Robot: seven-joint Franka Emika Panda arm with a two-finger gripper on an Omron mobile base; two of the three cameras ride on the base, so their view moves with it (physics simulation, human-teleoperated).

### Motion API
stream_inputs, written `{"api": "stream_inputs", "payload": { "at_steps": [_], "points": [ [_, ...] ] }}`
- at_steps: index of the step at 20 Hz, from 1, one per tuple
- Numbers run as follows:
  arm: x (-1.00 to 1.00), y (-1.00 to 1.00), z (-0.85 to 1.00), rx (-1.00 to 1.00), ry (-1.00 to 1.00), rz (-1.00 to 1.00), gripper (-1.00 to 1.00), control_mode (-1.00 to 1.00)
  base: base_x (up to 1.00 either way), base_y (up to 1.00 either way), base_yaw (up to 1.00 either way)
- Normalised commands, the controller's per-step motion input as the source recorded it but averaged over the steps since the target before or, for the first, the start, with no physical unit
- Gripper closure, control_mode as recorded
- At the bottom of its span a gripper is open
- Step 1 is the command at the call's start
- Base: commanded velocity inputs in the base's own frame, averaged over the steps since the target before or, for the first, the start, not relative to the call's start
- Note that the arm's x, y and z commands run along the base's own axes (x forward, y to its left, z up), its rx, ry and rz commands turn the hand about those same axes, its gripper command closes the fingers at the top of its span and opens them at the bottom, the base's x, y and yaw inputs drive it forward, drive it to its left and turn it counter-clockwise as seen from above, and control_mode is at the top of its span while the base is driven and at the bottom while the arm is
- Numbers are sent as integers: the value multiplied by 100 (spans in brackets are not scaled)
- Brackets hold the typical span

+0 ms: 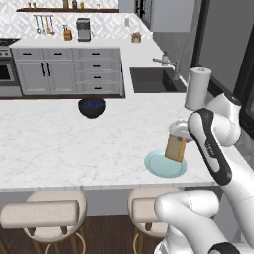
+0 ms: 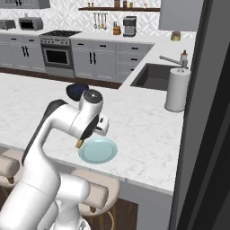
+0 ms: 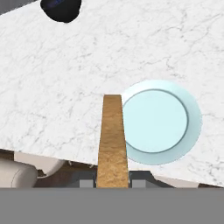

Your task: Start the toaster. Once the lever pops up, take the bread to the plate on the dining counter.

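Spanning the foreground: white grey-veined marble dining counter (image 1: 59,144), beige round stools (image 1: 54,213) below, grey cabinets (image 1: 64,69) behind. Gripper (image 3: 112,181) clamped on square tan bread (image 1: 175,148), edge-on over round pale blue-green plate (image 3: 170,122).

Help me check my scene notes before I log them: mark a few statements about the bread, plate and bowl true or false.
1. The gripper holds the bread. True.
2. The bread lies flat on the plate. False: it is held on edge above it.
3. The plate is bare. True.
4. The dark bowl sits on the plate. False: it stands apart, farther back on the dining counter.
5. A paper towel roll stands upright near the sink. True.
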Motion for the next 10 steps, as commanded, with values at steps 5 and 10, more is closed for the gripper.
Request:
{"api": "stream_inputs", "payload": {
  "at_steps": [5, 10],
  "points": [
    [12, -1, -71, 0, 0, 12, 100, -100, 0, 0, 0],
    [31, 0, -27, 0, -4, 20, 100, -100, 0, 0, 0]
  ]
}}
